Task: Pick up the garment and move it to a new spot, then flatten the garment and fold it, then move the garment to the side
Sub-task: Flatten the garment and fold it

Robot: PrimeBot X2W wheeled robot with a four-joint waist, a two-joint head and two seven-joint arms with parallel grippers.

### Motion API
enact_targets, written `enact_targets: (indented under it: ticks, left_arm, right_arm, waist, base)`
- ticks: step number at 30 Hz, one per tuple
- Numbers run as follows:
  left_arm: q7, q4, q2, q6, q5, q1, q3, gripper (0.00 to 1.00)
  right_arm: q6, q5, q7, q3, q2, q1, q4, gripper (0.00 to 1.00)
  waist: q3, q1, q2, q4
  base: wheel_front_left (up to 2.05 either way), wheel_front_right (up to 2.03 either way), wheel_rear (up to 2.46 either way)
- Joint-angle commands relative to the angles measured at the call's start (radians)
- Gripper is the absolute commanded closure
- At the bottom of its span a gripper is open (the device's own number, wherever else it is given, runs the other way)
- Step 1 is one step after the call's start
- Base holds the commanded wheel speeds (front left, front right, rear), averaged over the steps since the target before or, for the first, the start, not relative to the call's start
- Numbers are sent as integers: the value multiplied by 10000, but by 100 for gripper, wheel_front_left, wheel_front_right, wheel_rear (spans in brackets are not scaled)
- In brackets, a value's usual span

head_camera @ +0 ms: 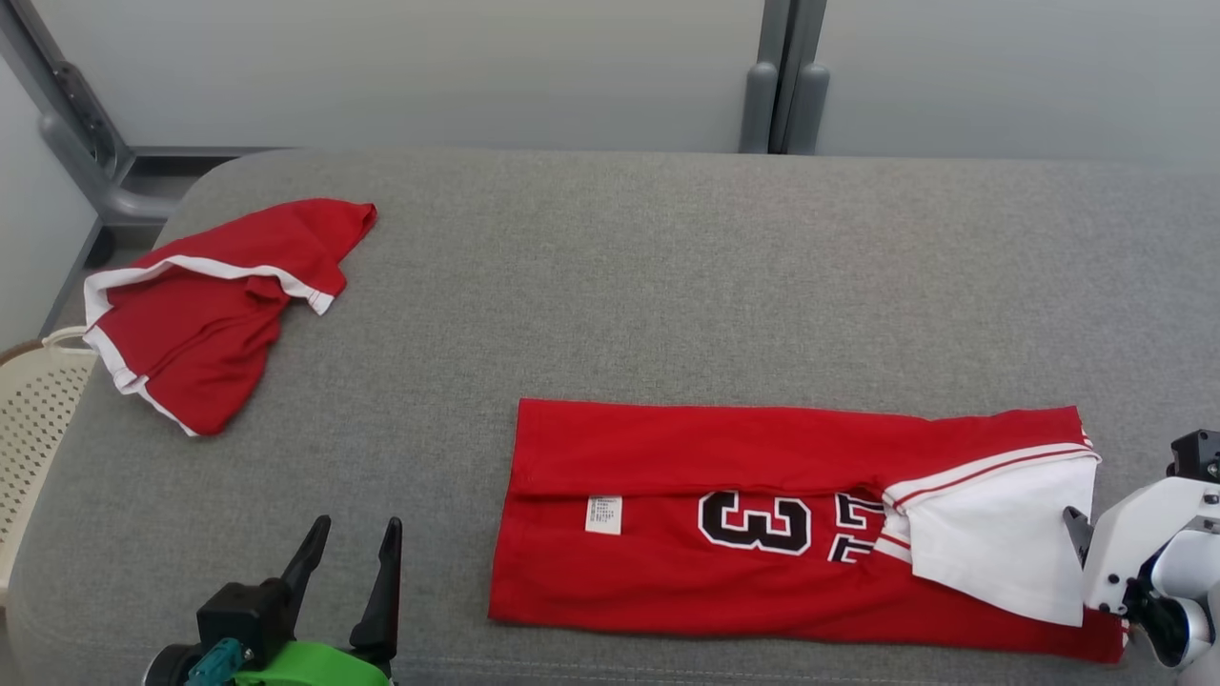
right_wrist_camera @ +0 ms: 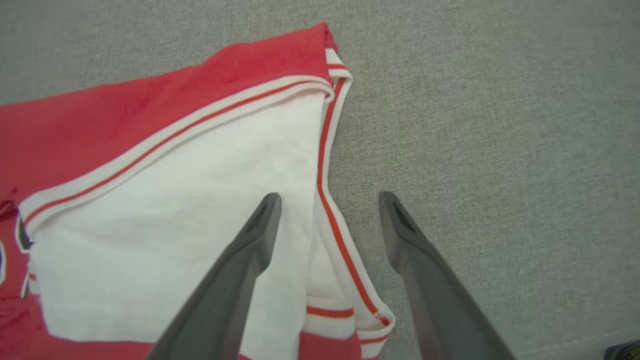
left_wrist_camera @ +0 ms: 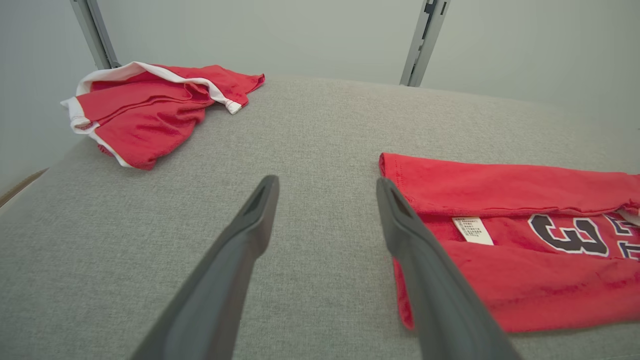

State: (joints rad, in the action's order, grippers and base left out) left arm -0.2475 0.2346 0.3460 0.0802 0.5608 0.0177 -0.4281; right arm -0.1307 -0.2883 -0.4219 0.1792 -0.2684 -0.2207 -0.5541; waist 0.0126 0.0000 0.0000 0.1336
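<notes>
The garment is a red jersey with a black number and a white sleeve, folded into a long strip near the front of the grey padded table. Its left end with a white label lies in the left wrist view. My left gripper is open at the lower left, a short way left of the garment's left edge, with nothing between its fingers. At the garment's right end, my right gripper is open over the garment's striped white sleeve edge. One finger is over white cloth and the other over bare table.
A second red garment with white trim lies crumpled at the table's far left corner. A cream perforated basket stands beside the table's left edge. Grey metal posts rise behind the table against a pale wall.
</notes>
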Motion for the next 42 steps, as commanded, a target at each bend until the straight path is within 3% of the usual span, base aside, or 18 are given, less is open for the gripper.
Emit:
enact_targets:
  ticks: [1, 18, 19, 20, 21, 29, 42]
  left_arm:
    - [43, -60, 19, 90, -83, 186, -20, 0]
    - [271, -378, 40, 251, -71, 364, -170, 0]
    - [290, -403, 39, 264, -72, 371, -179, 0]
    - [302, -422, 38, 277, -71, 375, -192, 0]
    - [310, -433, 40, 272, -64, 376, -199, 0]
    - [308, -527, 46, 357, -10, 262, -238, 0]
    - [357, -737, 97, 516, 1, 46, -326, 0]
  right_arm:
    - [0, -48, 142, -61, -109, -247, -192, 0]
    - [-2, -702, -247, -574, -118, -917, -1760, 0]
    - [-2, -745, -283, -577, -121, -965, -1795, 53]
    - [-2, -788, -301, -582, -124, -1003, -1824, 92]
    - [-2, -807, -320, -609, -136, -1027, -1843, 100]
    - [11, -705, -163, -265, -463, -1200, -2061, 100]
    - [9, 767, 338, 2195, -1322, -1788, -2331, 100]
  waist:
    - [291, 0, 0, 75]
    - [589, 0, 0, 231]
    - [582, 0, 0, 231]
    - [574, 0, 0, 232]
    - [561, 0, 0, 234]
    - [419, 0, 0, 194]
    - [275, 0, 0, 114]
  base:
    - [0, 0, 0]
    - [0, 0, 0]
    - [0, 0, 0]
    - [0, 0, 0]
    - [0, 0, 0]
    - [0, 0, 0]
    - [0, 0, 0]
